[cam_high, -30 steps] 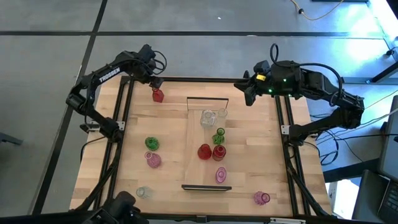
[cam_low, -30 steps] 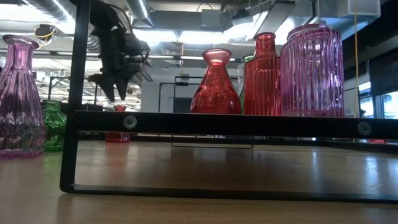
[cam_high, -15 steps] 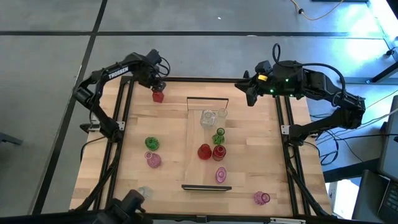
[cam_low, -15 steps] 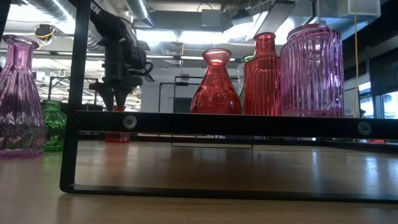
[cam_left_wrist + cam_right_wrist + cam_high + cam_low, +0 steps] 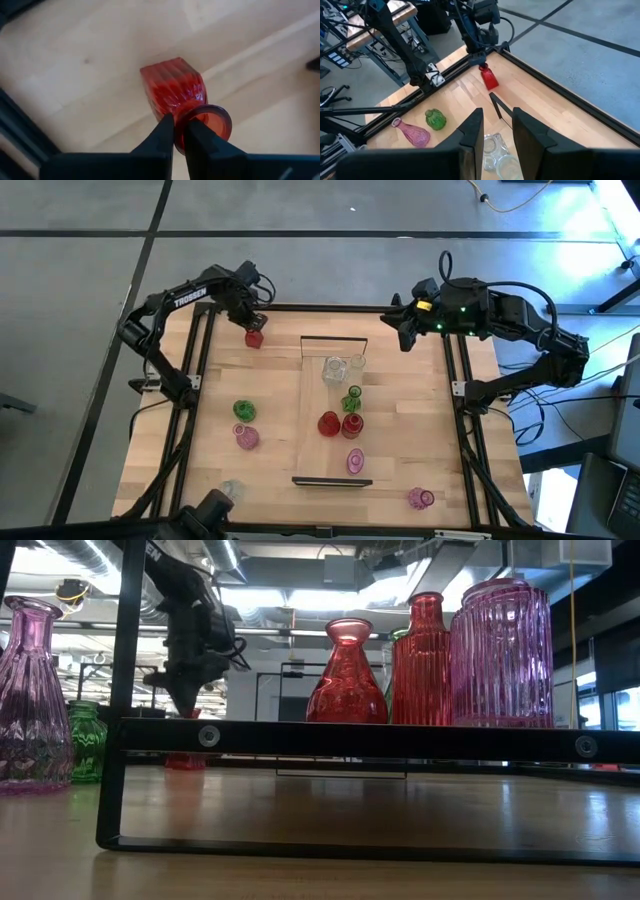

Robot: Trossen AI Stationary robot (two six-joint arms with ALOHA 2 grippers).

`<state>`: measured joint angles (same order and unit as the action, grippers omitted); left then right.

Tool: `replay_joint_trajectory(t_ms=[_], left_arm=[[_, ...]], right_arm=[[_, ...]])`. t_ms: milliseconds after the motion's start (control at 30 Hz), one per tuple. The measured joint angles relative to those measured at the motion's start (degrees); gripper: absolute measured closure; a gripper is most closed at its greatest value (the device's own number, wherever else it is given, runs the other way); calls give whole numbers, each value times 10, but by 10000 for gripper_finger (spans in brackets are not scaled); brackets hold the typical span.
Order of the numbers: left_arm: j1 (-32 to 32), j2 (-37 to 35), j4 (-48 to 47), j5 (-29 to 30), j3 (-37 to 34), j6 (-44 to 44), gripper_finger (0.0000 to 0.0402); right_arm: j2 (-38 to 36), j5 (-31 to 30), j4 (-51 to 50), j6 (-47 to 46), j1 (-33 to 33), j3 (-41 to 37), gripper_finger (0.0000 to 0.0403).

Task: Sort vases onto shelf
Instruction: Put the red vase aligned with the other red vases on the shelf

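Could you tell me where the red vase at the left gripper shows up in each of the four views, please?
High view: red vase at the table's far left corner, under the left gripper.
Low view: small, left of centre, mostly hidden behind the shelf frame bar.
Left wrist view: centre, its rim at the fingertips.
Right wrist view: upper centre, near the table edge.
Shared landmark: the left gripper right above it.

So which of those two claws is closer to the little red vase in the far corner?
The left. The left gripper is right at the red vase, fingers shut on its rim; the right gripper hangs open beyond the shelf, well away.
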<state>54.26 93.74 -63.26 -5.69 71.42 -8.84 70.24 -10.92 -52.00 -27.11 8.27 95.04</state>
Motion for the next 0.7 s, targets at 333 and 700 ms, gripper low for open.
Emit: replay_joint_trajectory(t_ms=[333, 700], left_arm=[[-99, -73, -106, -40, 29, -29, 390], [-354, -103, -155, -52, 140, -186, 390]], right_arm=[[0, 0, -26, 4, 0, 0, 317], [0, 0, -31, 8, 0, 0, 317]])
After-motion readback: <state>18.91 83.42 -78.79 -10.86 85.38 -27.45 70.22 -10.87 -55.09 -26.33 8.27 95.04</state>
